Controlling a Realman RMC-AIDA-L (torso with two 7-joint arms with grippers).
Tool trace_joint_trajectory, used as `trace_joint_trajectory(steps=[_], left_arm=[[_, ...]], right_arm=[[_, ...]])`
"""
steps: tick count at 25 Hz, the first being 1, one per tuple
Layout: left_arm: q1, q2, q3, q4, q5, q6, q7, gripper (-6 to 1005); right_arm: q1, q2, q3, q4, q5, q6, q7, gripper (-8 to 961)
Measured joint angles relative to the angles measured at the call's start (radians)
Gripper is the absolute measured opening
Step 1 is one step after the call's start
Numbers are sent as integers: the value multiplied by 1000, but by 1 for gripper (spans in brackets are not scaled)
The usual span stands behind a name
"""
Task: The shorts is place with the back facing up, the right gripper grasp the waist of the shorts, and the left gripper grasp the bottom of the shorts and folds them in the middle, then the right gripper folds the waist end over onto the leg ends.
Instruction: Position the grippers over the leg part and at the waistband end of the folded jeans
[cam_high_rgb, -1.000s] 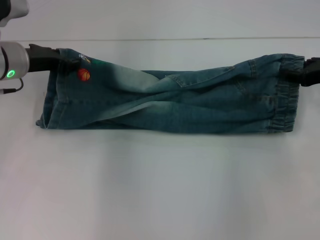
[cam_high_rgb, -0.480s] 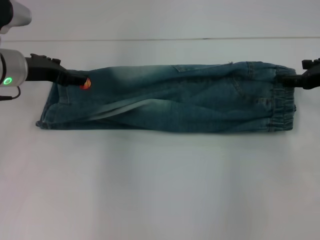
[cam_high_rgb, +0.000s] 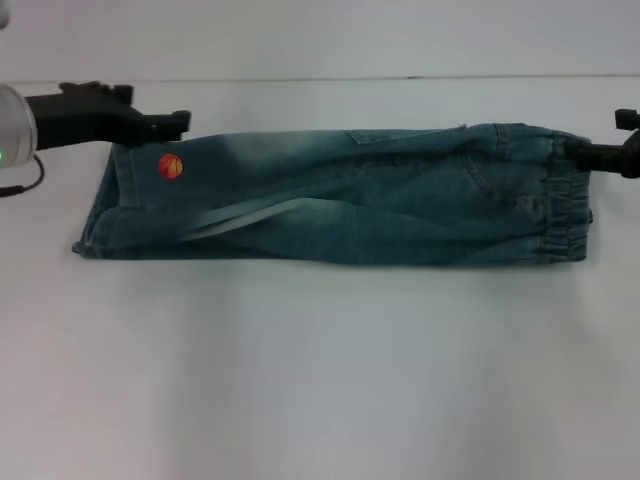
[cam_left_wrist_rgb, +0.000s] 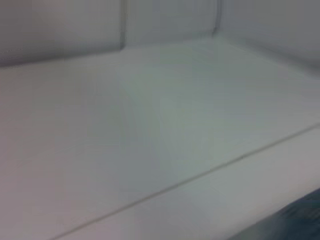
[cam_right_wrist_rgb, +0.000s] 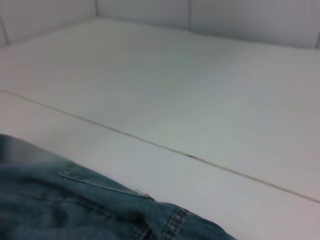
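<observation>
White tabletop (cam_high_rgb: 320, 380) fills the head view, a thin seam running across its far part. On it lie the shorts (cam_high_rgb: 340, 195), faded blue-green denim folded lengthwise into a long narrow band that stretches from the robot's left to its right. The leg ends (cam_high_rgb: 100, 215) lie at the left, with a small orange ball print (cam_high_rgb: 170, 166) just beside them; the waist (cam_high_rgb: 565, 200), gathered and ruffled, lies at the right. The left gripper (cam_high_rgb: 180, 120), black on a silver arm, hovers at the far corner of the leg ends, its prongs wide apart and just clear of the denim, with nothing between them. The right gripper (cam_high_rgb: 590, 152) reaches in from the right edge, its tip at the far corner of the waist; it is open and has no hold of the band.

From the left wrist, the picture is mostly bare table and pale wall panels, with a dark sliver of denim (cam_left_wrist_rgb: 295, 220) in one corner.

From the right wrist, the waist end of the shorts (cam_right_wrist_rgb: 75, 205) shows close up, with a stitched pocket corner (cam_right_wrist_rgb: 75, 172) and the table seam (cam_right_wrist_rgb: 190, 156) running beyond it.
</observation>
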Motion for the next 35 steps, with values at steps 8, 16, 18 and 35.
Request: trace_joint_trajectory(steps=[8,16,18,35], left_arm=[[91,-3,6,-130,-418,167,273,904],[85,-9,6,-387,-596,166,571,902],[75,-10,7,-442,-619,143,634,902],[27,12,111,-393,-369,282,542,900]], right_arm=[[-145,1,29,-22,257,-158,-193,915],[-234,2,124,104,380,-314,-417,915],[-242,2,150,145,382,-327,-468,915],[-234,0,257,416,382,-194,-710,916]])
